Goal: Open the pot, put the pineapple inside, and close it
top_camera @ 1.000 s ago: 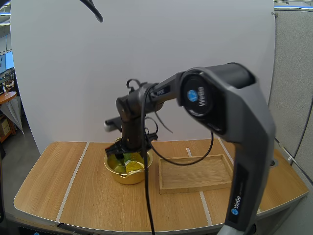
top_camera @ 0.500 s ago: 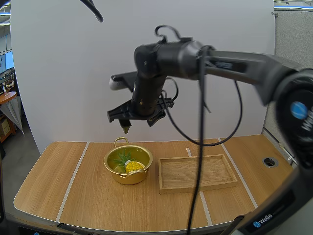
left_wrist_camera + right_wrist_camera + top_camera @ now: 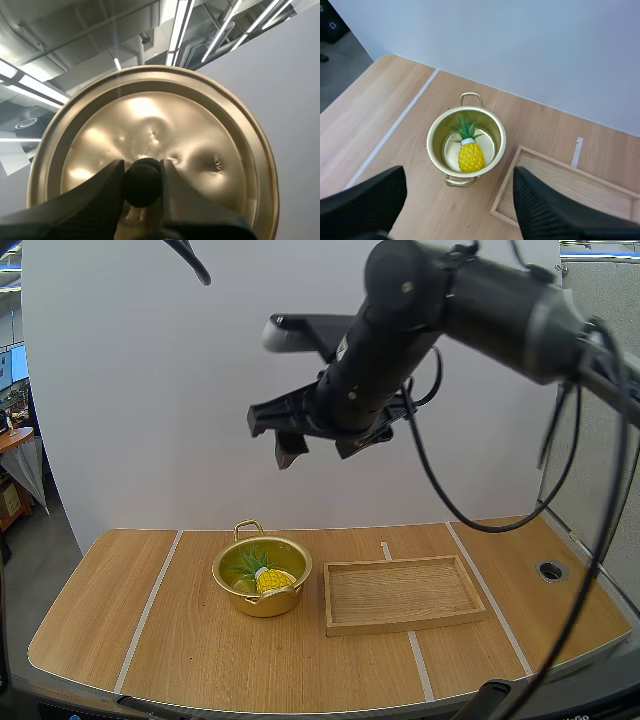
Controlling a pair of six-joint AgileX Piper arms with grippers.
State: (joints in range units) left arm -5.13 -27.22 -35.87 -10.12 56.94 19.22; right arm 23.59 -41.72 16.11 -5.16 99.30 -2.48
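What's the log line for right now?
pineapple: in pot | lid: off, gripped by left end effector | right end effector: open, empty

Right arm high, fingers spread; left gripper clamped on a lid knob.
Right arm comes in from the right and reaches left, held high, wrist bent so the right gripper points down. Its two black fingers stand wide apart with nothing between them. Left gripper points up, and its fingers pinch the black knob of the lid from both sides.
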